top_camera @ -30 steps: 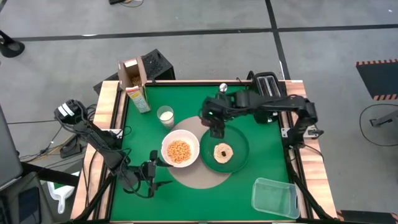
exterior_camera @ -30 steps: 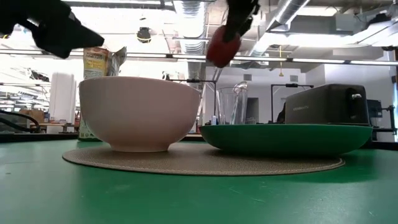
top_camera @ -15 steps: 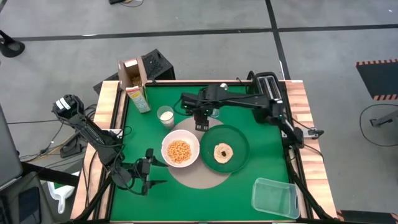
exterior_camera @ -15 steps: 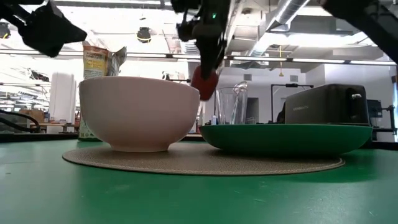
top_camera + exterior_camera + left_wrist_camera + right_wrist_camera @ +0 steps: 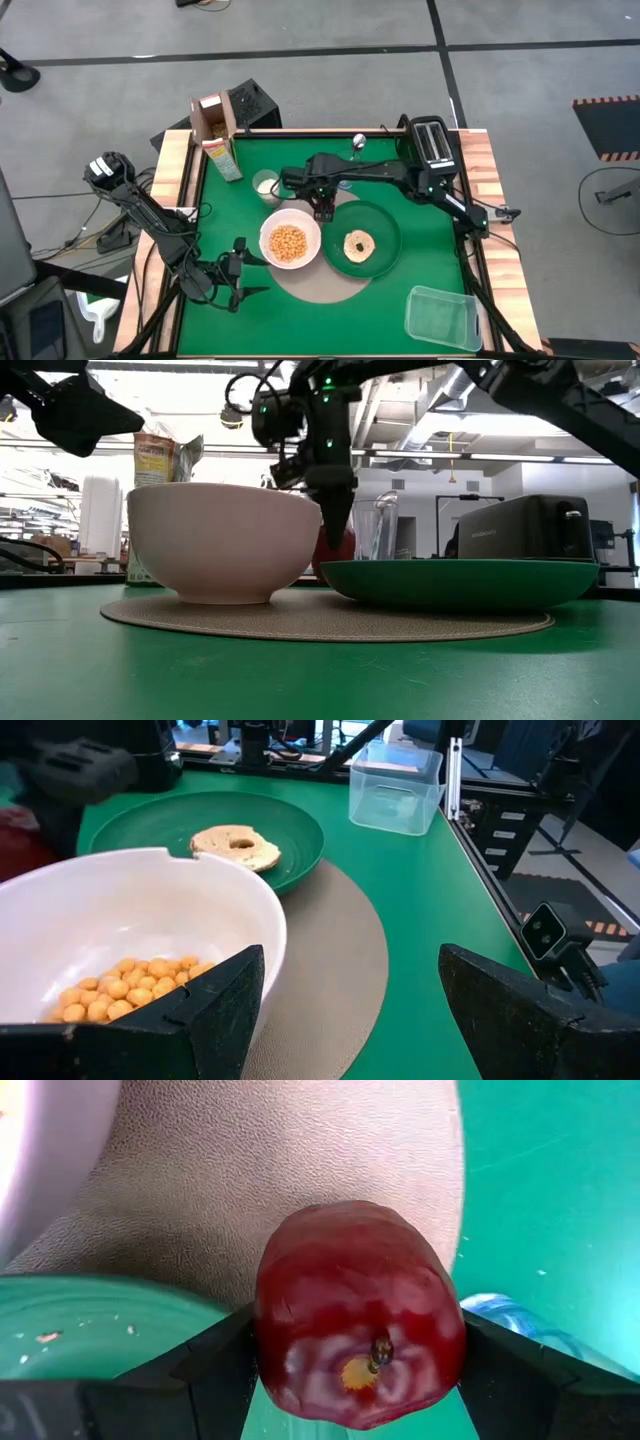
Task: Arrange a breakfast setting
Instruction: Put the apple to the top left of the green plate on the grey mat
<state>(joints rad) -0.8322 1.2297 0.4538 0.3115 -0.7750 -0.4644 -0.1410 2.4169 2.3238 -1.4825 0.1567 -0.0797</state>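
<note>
Between bowl (image 5: 290, 241) and plate (image 5: 378, 225), at the mat's (image 5: 320, 288) far edge, I've got the right gripper (image 5: 323, 211) low over the table, pinching the apple (image 5: 358, 1312) between both fingers; low view puts the apple (image 5: 338, 546) just behind the plate rim (image 5: 470, 569), I can't tell if it touches the mat; bowl holds cereal balls (image 5: 289, 242) and sits on the mat's left half; plate overlaps the mat's right side with the bagel (image 5: 358, 244) lying flat in it; cup (image 5: 266, 184) stands just beyond the bowl, near the carton (image 5: 224, 158); glass (image 5: 374, 528) upright behind the gripper; toaster (image 5: 431, 141) at the far right corner, clear tub (image 5: 442, 317) at the near right; left gripper (image 5: 246, 277) parked near the left front, fingers spread, facing the bowl (image 5: 110, 935), holding nothing.
</note>
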